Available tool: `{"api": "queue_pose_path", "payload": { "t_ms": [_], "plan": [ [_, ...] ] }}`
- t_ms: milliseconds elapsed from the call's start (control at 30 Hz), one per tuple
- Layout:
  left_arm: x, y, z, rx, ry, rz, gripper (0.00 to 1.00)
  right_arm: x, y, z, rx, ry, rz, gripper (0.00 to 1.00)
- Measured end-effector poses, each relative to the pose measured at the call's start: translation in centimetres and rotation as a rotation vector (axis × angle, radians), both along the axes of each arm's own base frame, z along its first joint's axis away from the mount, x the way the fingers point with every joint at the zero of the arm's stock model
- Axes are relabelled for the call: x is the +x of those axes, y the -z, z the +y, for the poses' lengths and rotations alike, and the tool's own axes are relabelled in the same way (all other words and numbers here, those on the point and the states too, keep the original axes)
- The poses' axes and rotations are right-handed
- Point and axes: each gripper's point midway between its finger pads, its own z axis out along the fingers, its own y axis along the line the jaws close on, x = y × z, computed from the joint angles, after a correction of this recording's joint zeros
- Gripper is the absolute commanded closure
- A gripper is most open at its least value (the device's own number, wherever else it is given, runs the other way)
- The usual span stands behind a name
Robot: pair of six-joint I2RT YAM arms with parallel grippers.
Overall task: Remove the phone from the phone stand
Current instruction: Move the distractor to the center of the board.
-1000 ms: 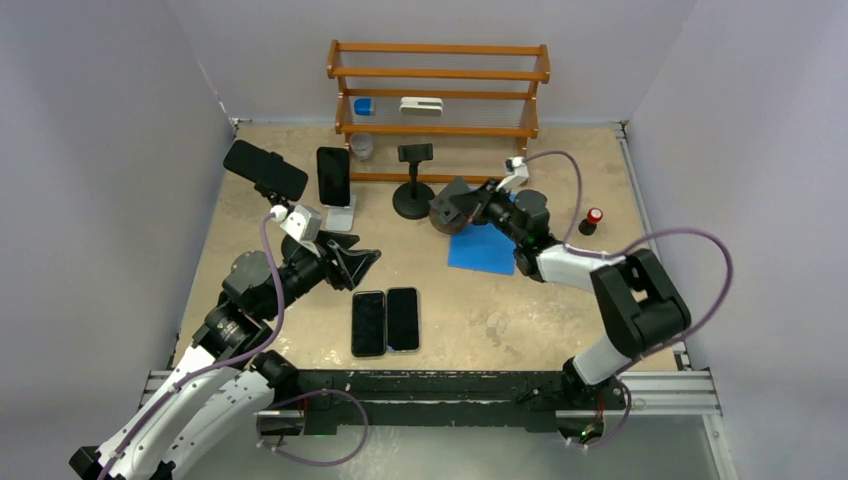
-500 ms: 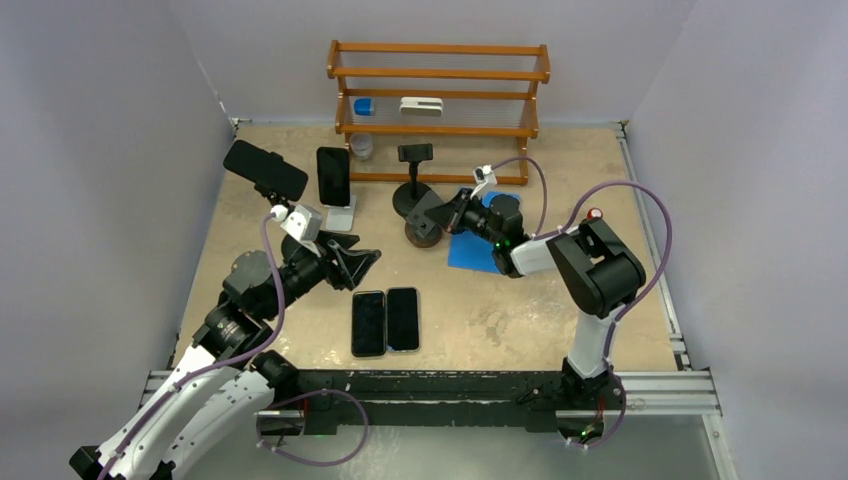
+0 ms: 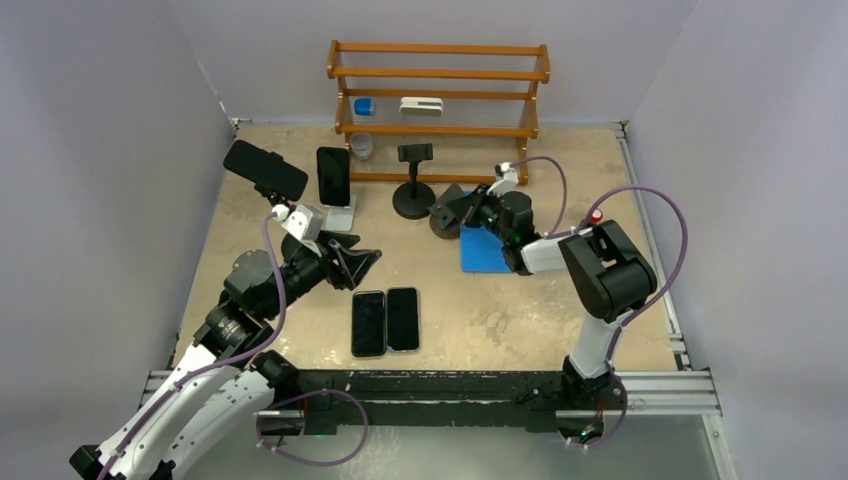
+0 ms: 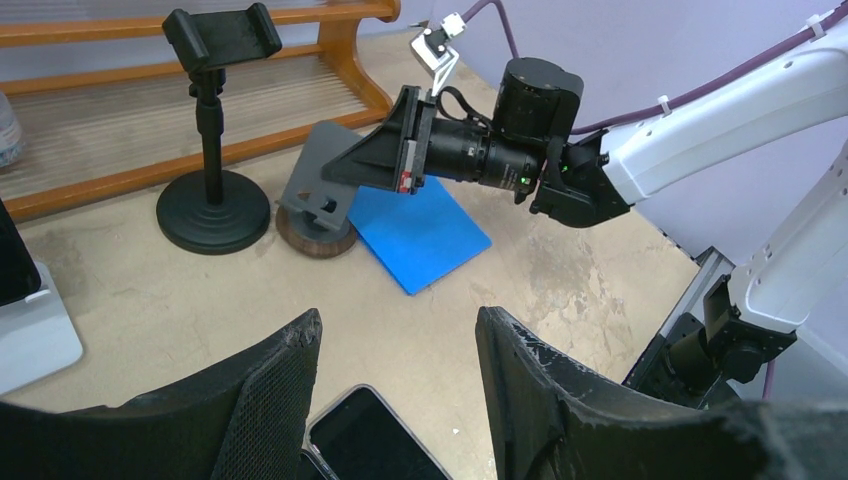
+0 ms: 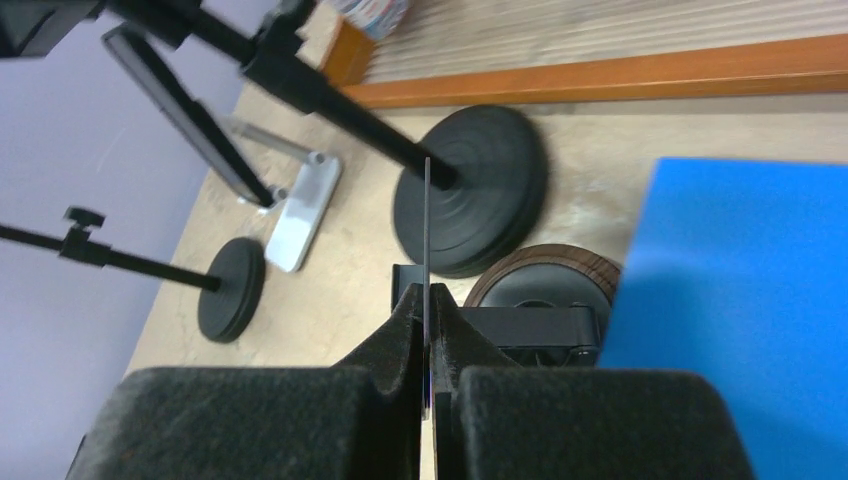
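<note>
Right gripper (image 5: 427,330) clamped on plate (image 4: 325,170) edge of wooden-base stand (image 4: 315,235); best set stand straight down and let go, no twist. Left gripper (image 4: 397,322) jaws apart, empty.

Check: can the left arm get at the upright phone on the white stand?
Probably yes. The left gripper is open and empty, the upright phone on its white stand sits just beyond it, and nothing stands between them; it would need to turn.
</note>
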Motion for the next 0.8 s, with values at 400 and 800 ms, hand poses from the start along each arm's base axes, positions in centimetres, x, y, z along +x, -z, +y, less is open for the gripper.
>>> {"api": "queue_pose_path", "payload": {
  "t_ms": [400, 800],
  "plan": [
    [0.0, 0.0, 0.0, 0.000, 0.000, 0.000, 0.44, 2.2, 0.5, -3.6, -0.013, 0.101, 0.010, 1.00],
    [0.1, 0.2, -0.1, 0.006, -0.001, 0.007, 0.44, 5.4, 0.5, -2.7, -0.022, 0.115, -0.004, 1.00]
  ]
}}
